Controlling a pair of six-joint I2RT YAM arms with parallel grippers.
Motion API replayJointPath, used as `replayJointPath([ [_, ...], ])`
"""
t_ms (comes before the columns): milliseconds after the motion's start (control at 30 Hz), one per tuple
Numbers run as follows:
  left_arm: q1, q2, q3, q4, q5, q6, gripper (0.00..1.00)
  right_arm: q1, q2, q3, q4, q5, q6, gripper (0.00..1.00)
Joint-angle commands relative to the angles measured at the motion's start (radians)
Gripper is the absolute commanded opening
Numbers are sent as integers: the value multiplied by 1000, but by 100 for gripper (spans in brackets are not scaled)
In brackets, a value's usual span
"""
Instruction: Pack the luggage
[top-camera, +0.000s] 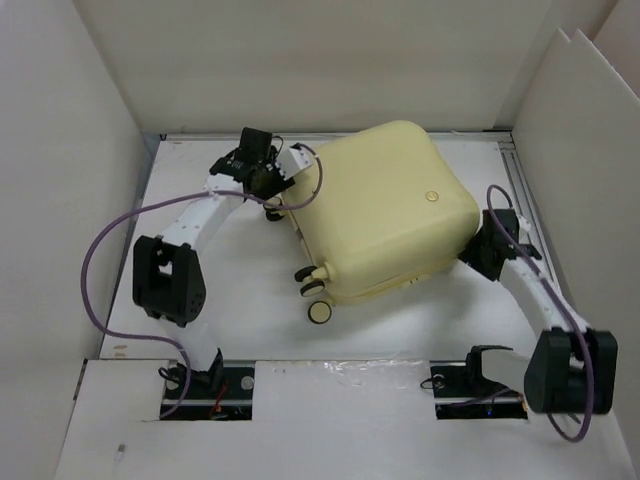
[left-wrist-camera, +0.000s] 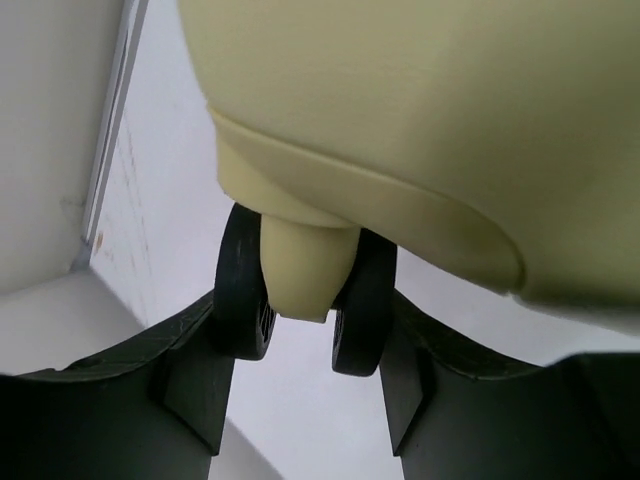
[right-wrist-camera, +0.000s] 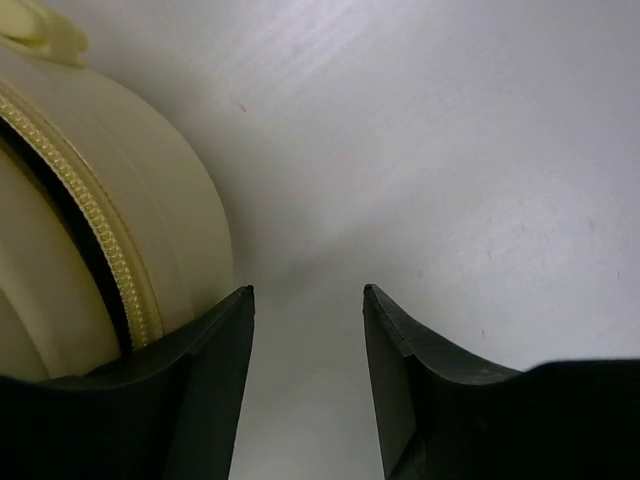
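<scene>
The luggage (top-camera: 385, 205), a pale yellow hard-shell case, lies closed and flat at the back middle of the white table, its small wheels (top-camera: 320, 312) toward the left. My left gripper (top-camera: 275, 185) is at its left corner. In the left wrist view my left gripper (left-wrist-camera: 305, 295) is shut on a black twin wheel of the luggage (left-wrist-camera: 420, 100). My right gripper (top-camera: 478, 250) sits at the case's right side. In the right wrist view it (right-wrist-camera: 308, 290) stands open over bare table, its left finger against the shell (right-wrist-camera: 190, 230) beside the zipper (right-wrist-camera: 90, 210).
White walls (top-camera: 60, 200) close in the table on the left, back and right. Purple cables (top-camera: 95, 260) loop beside each arm. A white board (top-camera: 340, 420) with two cut-outs covers the near edge round the arm bases.
</scene>
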Motion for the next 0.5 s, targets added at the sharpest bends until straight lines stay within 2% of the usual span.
replayJointPath([
  [0,-156,-188,-170,-162,60,-26,0,95,268,256,352,-230,-108,54],
  [67,-243,-257,-297,-194,40,-12,0,126,421,422,361,-357,-180,53],
  [100,-361,-327,-336,-223,40,-12,0,161,496,513,361,-404,-256,53],
  [133,-430,-359,-400,-223,30,-47,0,180,632,694,337,-500,-286,53],
  [200,-588,-434,-434,-254,17,-102,0,232,756,881,299,-600,-334,55],
  [233,-749,-455,-435,-274,17,-134,0,249,870,1078,265,-646,-369,57],
  [300,-888,-469,-397,-283,7,-226,0,281,974,1286,103,-721,-410,60],
  [333,-934,-469,-366,-306,7,-243,15,313,1015,1452,47,-722,-462,62],
  [367,-934,-449,-328,-318,19,-243,25,327,1062,1507,3,-703,-482,64],
  [433,-934,-400,-206,-346,-6,-260,39,338,1063,1532,-24,-648,-496,69],
  [467,-934,-384,-160,-381,-16,-251,60,338,1017,1470,-1,-639,-496,70],
])
